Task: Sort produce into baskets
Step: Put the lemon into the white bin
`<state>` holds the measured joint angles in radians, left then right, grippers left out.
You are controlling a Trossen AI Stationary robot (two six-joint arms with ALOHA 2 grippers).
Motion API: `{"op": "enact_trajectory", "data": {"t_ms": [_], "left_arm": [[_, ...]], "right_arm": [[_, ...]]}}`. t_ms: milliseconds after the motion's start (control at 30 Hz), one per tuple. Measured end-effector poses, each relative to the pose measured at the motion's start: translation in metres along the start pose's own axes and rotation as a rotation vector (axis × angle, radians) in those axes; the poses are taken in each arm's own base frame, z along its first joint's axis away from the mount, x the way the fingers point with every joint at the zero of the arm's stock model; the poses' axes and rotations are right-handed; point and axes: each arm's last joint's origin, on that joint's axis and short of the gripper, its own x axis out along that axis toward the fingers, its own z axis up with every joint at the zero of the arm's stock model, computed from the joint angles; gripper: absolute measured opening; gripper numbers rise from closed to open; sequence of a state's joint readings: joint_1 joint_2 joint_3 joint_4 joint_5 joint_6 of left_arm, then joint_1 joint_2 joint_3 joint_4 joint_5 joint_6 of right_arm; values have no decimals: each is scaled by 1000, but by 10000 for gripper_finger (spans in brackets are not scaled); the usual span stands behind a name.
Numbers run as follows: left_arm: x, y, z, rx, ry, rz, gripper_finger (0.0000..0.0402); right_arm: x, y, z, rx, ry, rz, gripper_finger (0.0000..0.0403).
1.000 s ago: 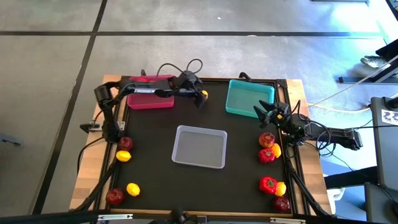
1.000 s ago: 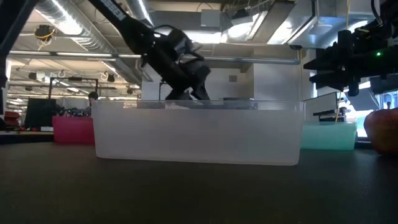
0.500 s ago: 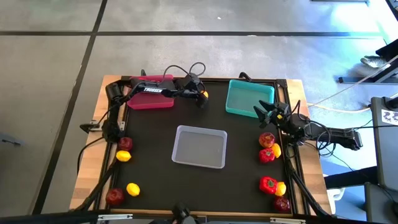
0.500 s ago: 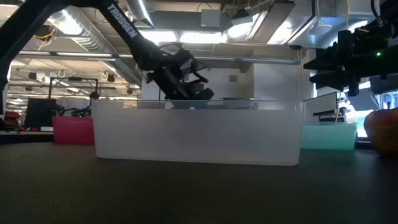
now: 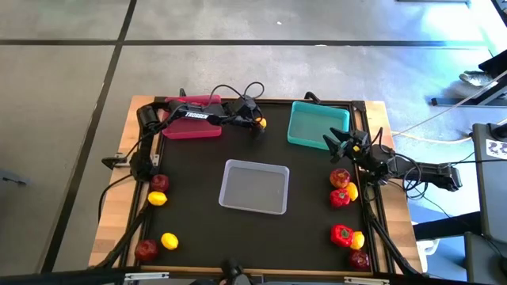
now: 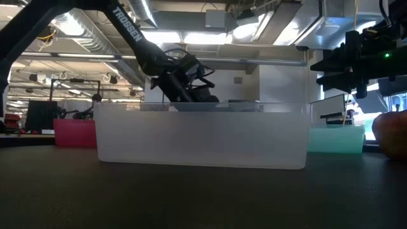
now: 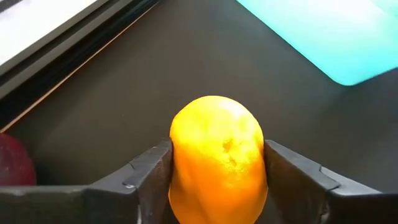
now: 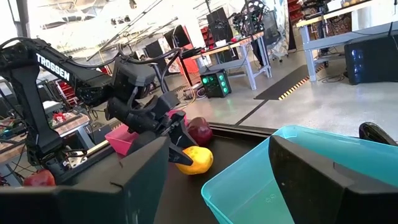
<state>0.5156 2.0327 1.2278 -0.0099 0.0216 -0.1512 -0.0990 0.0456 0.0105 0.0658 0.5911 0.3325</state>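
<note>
Two baskets, pink (image 5: 192, 127) and teal (image 5: 317, 125), flank the left gripper (image 5: 257, 125) grasping a lemon (image 7: 217, 158); right gripper (image 5: 333, 142) released.

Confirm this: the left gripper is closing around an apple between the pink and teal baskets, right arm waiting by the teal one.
Not an apple: the left gripper is around a lemon, as the left wrist view shows. It does sit between the pink basket and teal basket, right gripper waiting.

Produce mostly unsorted, baskets near the table's far edge and centre.
Pink basket (image 5: 192, 125) far left, teal basket (image 5: 317, 124) far right, grey-white basket (image 5: 254, 187) centre. Lemon (image 5: 259, 123) between pink and teal, apple (image 8: 199, 130) beside it. Remaining peppers, lemons and apples sit along the left and right edges.
</note>
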Motion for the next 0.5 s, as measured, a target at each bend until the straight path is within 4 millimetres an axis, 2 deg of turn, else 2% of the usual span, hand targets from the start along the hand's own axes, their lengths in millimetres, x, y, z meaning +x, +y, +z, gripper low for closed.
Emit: {"op": "enact_trajectory", "data": {"t_ms": [167, 367, 500], "left_arm": [[0, 0, 0, 64, 1, -1, 194], [-5, 0, 1, 75, 3, 0, 198], [-16, -3, 7, 73, -12, 0, 196]], "right_arm": [[0, 0, 0, 0, 0, 0, 278], [0, 0, 0, 0, 0, 0, 278], [0, 0, 0, 0, 0, 0, 278]]}}
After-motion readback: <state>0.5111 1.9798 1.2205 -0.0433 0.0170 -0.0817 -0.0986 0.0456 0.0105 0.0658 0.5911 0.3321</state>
